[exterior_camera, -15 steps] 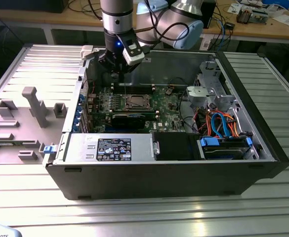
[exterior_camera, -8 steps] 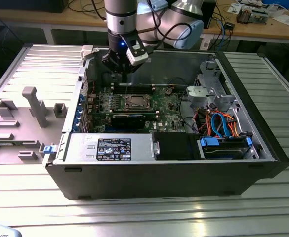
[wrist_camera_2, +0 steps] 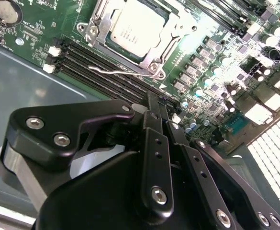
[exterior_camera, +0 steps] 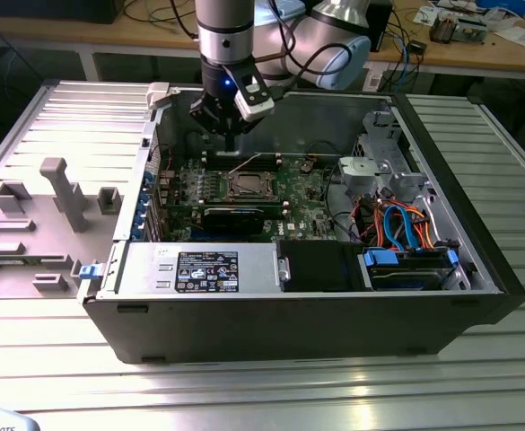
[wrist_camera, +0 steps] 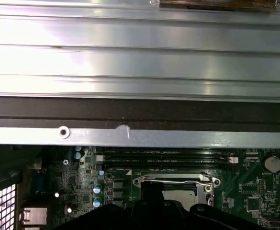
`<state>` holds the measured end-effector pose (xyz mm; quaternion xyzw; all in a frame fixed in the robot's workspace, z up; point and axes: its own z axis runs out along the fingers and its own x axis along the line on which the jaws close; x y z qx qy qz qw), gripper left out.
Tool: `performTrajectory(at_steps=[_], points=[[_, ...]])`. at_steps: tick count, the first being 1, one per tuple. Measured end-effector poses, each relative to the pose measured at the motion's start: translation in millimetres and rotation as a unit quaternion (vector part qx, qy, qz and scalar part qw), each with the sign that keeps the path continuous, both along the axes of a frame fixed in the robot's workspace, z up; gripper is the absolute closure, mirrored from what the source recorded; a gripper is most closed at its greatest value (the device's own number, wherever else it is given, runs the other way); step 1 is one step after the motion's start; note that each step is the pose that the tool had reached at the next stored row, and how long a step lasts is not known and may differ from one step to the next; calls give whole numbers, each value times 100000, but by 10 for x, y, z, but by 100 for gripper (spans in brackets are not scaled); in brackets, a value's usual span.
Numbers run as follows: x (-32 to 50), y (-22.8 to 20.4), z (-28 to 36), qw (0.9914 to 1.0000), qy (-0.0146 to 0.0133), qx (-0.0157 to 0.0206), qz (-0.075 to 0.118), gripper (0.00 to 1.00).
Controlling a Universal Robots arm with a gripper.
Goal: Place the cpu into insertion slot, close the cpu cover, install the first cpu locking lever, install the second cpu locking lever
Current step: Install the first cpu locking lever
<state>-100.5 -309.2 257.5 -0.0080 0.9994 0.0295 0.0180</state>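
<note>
Of the gripper (exterior_camera: pixel 231 148): black fingers (wrist_camera_2: pixel 155 143) pressed together, pinching nothing. Hangs tip-down over the green circuit board (exterior_camera: pixel 302 190), above the long memory slots (wrist_camera_2: pixel 96 64). Just past those slots from the fingertips, near but not touching: the cpu (exterior_camera: pixel 244 188), dull silver top up, seated in the insertion slot (exterior_camera: pixel 228 191). Over its edges, lying flat, the cpu cover (wrist_camera_2: pixel 172 37), with the chip's top showing through the square window. Along the socket's edge on the memory-slot side, a thin wire locking lever (wrist_camera_2: pixel 112 71), raised at an angle away from the frame. Not hooked under its catch.

Around the board, an open black computer case (exterior_camera: pixel 316 332). Inside, a black expansion card (exterior_camera: pixel 235 218) just in front of the socket in the exterior view, with orange and blue cables (exterior_camera: pixel 397 224) and a silver drive cage (exterior_camera: pixel 379 166) toward the exterior view's right. Under the case, a ribbed metal table (exterior_camera: pixel 334 395). On the exterior view's left, a grey moulded fixture plate (exterior_camera: pixel 47 215) with upright blocks. Behind, wooden benches (exterior_camera: pixel 477 56) strewn with cables and papers.

On the silver box at the case's front, a dark label (exterior_camera: pixel 206 270) with white print and blue patches. On the cpu's top, faint lines of print in the second wrist view.
</note>
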Motion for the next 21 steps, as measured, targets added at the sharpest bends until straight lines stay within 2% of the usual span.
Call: performTrajectory(at_steps=[2,4,11,21], points=[[14,0,-18,99998,5,376,-405,89],[24,0,-30,99996,-6,520,-721,89],[43,7,-64,99997,-8,341,-713,89],[138,30,-122,99997,-4,286,-724,89]])
